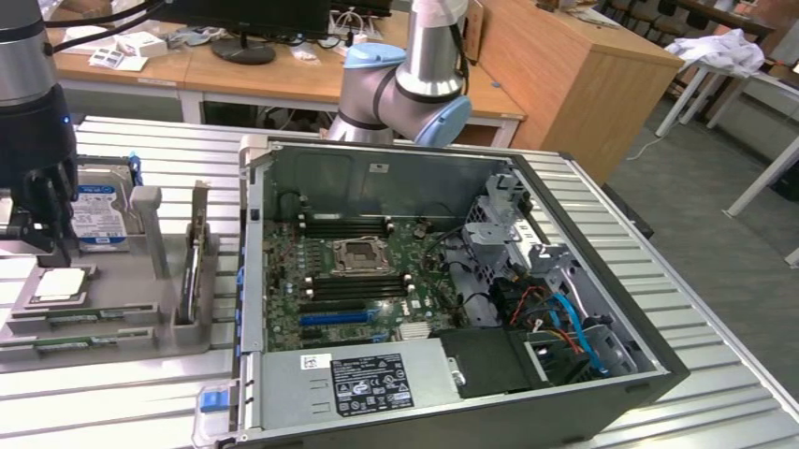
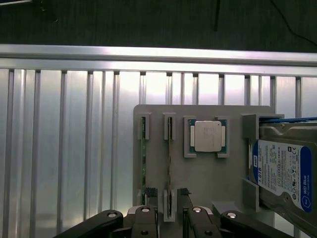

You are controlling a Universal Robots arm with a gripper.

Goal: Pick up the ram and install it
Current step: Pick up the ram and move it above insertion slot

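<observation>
Lab room, wooden desks (image 1: 250, 75) at the back, everything sits on a ribbed aluminium table (image 1: 150, 412). Exterior view: the open PC case (image 1: 537, 412) lies on its side mid-table, so the motherboard (image 1: 374, 281) faces up and the black memory slots (image 1: 355, 285) beside the socket can be reached from above. The grey fixture tray (image 1: 138, 318) sits just beside the case on the exterior view's left. My read is that its fixed pockets are there to give repeatable pick poses: hard drive (image 1: 100, 210), CPU (image 1: 56, 285), then the ram (image 1: 75, 320) in its groove. The end effector (image 1: 36, 224) hangs over the tray, well apart from the case. Wrist view: I'm looking straight down on the tray. The ram (image 2: 169, 158) stands on edge in the groove next to the CPU, with a second stick (image 2: 143, 158) in the neighbouring groove. On-edge storage leaves both flat faces free to pinch. The end effector (image 2: 167, 193) is spread wide, fingers (image 2: 150, 193) either side of the ram's near end, gripping nothing. The ram is not yet lifted.
</observation>
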